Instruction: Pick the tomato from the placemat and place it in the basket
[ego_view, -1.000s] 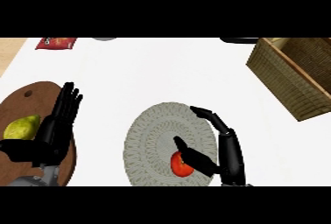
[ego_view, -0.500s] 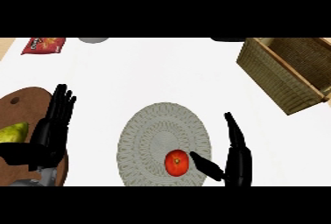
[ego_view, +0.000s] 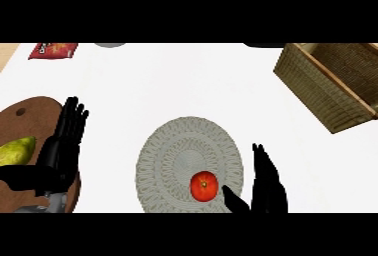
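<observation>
A red tomato (ego_view: 204, 185) lies on the round grey woven placemat (ego_view: 189, 145), in its lower right part. My right hand (ego_view: 267, 185) stands open just right of the tomato, fingers straight and pointing up the view, thumb reaching toward the tomato from below without curling round it. The wicker basket (ego_view: 325, 85) sits at the far right of the counter, well away from the hand. My left hand (ego_view: 60, 147) rests open at the left, over the edge of a wooden board.
A brown wooden cutting board (ego_view: 26, 112) at the left edge carries a yellow-green pear (ego_view: 15, 151). A red snack packet (ego_view: 53, 50) lies at the back left, with a grey object (ego_view: 111, 44) beside it. White counter stretches between placemat and basket.
My right hand has opened up and slid right and down, from above the tomato to beside it. The whole scene has shifted in the view as the head moved.
</observation>
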